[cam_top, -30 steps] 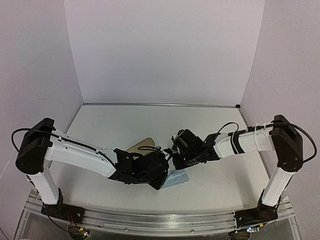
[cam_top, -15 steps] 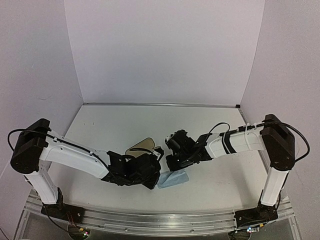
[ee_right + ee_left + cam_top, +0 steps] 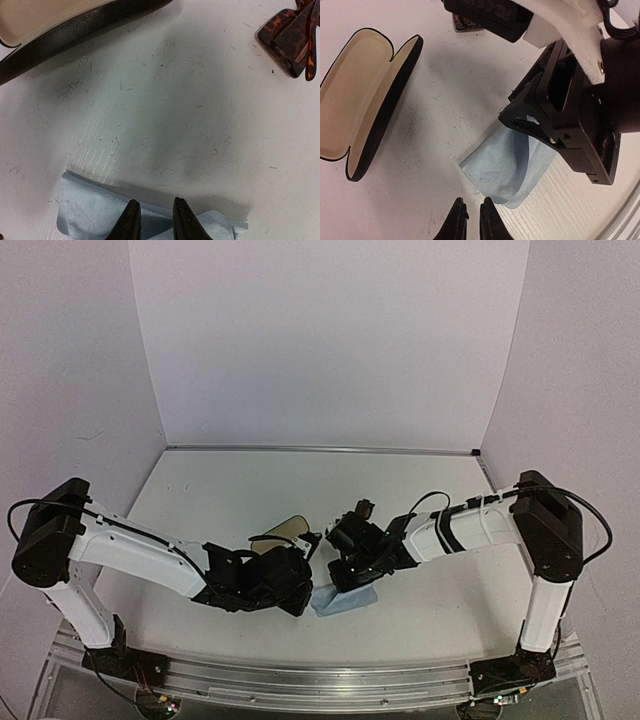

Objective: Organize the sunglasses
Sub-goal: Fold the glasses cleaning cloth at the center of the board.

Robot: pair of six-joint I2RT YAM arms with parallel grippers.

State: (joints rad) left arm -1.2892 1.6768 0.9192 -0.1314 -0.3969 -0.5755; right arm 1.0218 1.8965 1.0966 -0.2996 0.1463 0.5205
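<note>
The sunglasses point(image 3: 290, 40), a folded tortoiseshell pair, lie on the table at the top right of the right wrist view. In the left wrist view only a sliver of them point(image 3: 467, 22) shows under the right arm, and in the top view they show just behind the right gripper. The light blue cloth point(image 3: 350, 600) lies folded between both grippers. My right gripper point(image 3: 155, 205) stands over the cloth's edge point(image 3: 90, 210) and is part open. My left gripper point(image 3: 471, 204) is nearly shut and empty, just left of the cloth's near corner.
The open black case with tan lining point(image 3: 283, 531) lies left of the cloth, also in the left wrist view point(image 3: 355, 95) and the right wrist view point(image 3: 50, 15). The two arms almost touch at mid-table, and the table's metal front rail point(image 3: 320, 680) is close by.
Both arms have pulled back toward the front-left. The cloth has shifted slightly left with the right gripper, and more of the open case shows.
</note>
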